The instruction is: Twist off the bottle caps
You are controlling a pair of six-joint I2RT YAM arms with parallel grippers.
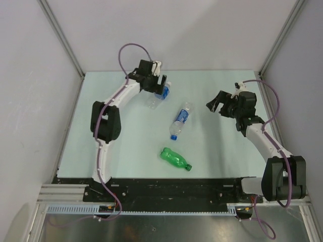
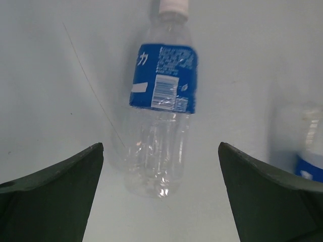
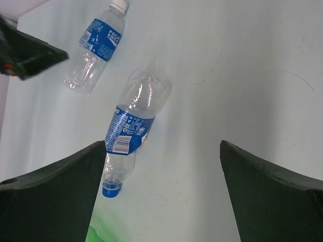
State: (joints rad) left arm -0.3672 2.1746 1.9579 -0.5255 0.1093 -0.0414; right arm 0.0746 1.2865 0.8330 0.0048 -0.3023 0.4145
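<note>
Three bottles lie on the pale table. A clear bottle with a blue label [image 1: 160, 94] and a white cap [image 1: 168, 83] lies at the back; in the left wrist view this bottle [image 2: 164, 101] lies lengthwise, white cap [image 2: 174, 5] away from me. My left gripper [image 1: 157, 80] [image 2: 159, 146] hovers over its base, open and empty. A second clear bottle [image 1: 180, 120] [image 3: 132, 123] with a blue cap [image 1: 173, 136] [image 3: 111, 189] lies mid-table. The green bottle [image 1: 174, 158] has a green cap [image 1: 189, 167]. My right gripper [image 1: 216, 105] [image 3: 161, 146] is open, raised to the right of the middle bottle.
The table [image 1: 126, 151] is walled by grey panels on three sides, with metal posts at the back corners. A black rail runs along the near edge by the arm bases. The white-capped bottle [image 3: 96, 48] and part of the left gripper [image 3: 25, 48] show in the right wrist view.
</note>
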